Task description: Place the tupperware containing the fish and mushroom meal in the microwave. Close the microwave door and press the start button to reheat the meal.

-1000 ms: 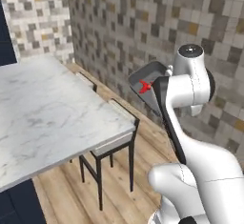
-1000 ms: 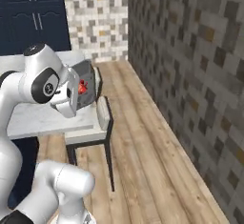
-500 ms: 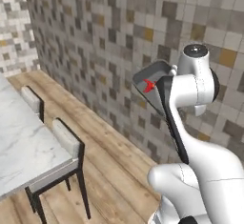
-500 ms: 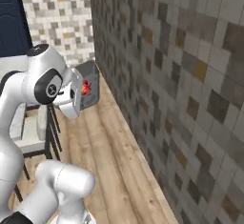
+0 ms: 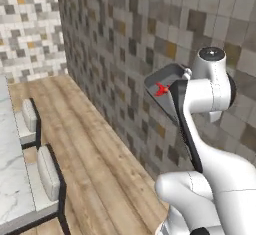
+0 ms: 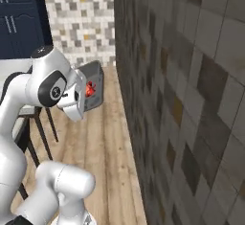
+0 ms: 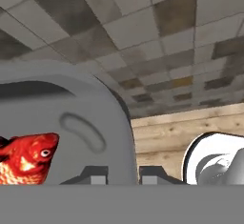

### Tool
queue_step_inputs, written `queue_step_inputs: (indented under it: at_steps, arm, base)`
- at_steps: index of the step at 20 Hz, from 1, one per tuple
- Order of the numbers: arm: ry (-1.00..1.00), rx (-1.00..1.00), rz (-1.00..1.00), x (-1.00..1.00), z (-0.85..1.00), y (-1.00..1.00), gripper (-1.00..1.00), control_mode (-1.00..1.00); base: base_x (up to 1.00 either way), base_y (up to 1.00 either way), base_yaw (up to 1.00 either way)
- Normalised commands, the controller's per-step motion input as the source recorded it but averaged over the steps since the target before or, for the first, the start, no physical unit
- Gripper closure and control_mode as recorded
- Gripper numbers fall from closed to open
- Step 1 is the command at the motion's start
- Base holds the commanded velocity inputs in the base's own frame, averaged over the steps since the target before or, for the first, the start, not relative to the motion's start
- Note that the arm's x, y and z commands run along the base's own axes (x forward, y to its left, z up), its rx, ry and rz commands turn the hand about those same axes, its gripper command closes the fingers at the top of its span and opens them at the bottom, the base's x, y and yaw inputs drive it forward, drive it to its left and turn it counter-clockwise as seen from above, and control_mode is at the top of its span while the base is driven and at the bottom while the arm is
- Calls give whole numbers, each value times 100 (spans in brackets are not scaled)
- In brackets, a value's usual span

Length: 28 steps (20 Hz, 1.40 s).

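1. The whole outlook has swung round over the last second. Earlier the marble surface (image 5: 12, 179) lay broadly ahead of the base; now it shows as an edge strip with two stools (image 5: 47, 171) tucked against it, well off to the left of the tool (image 7: 123, 173). This is the base turning, not the furniture moving.

2. A mosaic tiled wall (image 5: 130, 54) now stands directly ahead of the tool, with wood plank floor (image 5: 95, 154) running along its foot.

3. The tool is narrowly parted, its two dark tips pinching the rim of the tupperware (image 5: 167, 86). The grip looks unchanged through the turn.

4. The tupperware is carried up at the tool, tipped steeply on its side. The red-orange fish (image 7: 26, 163) of the fish and mushroom meal lies inside it, just beside the pinched edge. I cannot make out the mushroom.

5. My reading: this is the transport step, with the base still swinging toward wherever the microwave stands. Loading, shutting the door and pressing start all remain.

6. The steep tilt is a risk; the food could slide.
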Motion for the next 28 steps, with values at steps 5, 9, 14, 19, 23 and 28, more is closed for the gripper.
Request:
queue_step_inputs:
  at_steps: [5, 9, 14, 19, 23, 28]
  arm:
    - [0, 0, 0, 0, 0, 0, 100, 100]
    - [0, 0, 0, 0, 0, 0, 100, 100]
    - [0, 0, 0, 0, 0, 0, 100, 100]
    - [0, 0, 0, 0, 0, 0, 100, 100]
    - [0, 0, 0, 0, 0, 0, 100, 100]
    - [0, 0, 0, 0, 0, 0, 100, 100]
  base:
    - [100, -25, 36]
    - [100, -11, 30]
    - [100, -18, 29]
    - [100, -34, 27]
    - [100, -37, 35]
    - [100, -31, 40]
